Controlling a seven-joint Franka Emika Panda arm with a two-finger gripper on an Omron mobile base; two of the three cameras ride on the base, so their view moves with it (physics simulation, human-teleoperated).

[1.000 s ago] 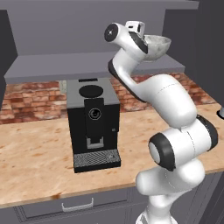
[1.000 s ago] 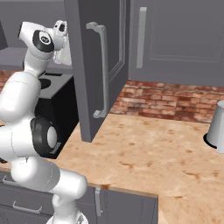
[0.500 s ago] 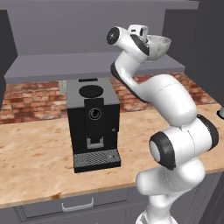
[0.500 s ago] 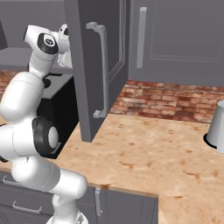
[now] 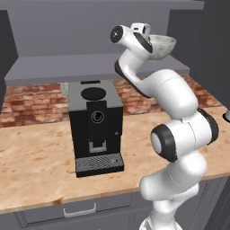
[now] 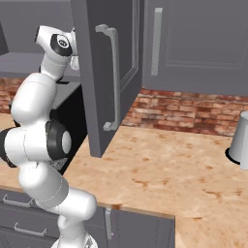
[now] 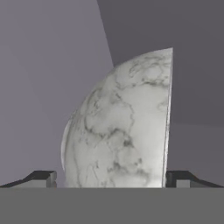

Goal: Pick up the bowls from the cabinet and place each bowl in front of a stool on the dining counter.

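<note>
Marbled grey-white, the deeper bowl (image 5: 161, 46) is held just above the grey shelf (image 5: 90, 68) of the cabinet (image 6: 104, 72), at about 1 o'clock in the left base view, with the arm's hand raised right up to it. In the hand view the bowl (image 7: 122, 127) lies rolled on its side by the camera's own tilt, its rim edge at 3 o'clock, and the tool (image 7: 111, 177) stands spread wide, one dark tip at 8 o'clock and the other at 4 o'clock, the bowl's body between them. The tips grip the bowl and it has begun to rise with the hand, so I judge this to be the lifting step of the first pick, with the grasp already made.

The cabinet door (image 6: 109, 77) hangs open beside the arm in the right base view. Below the shelf, a black coffee machine (image 5: 95, 128) stands on the stone tabletop (image 5: 40, 166).

The next move likely calls for keeping the grip on the bowl, lifting it further off the shelf and drawing it out clear of the door and the coffee machine below.
</note>
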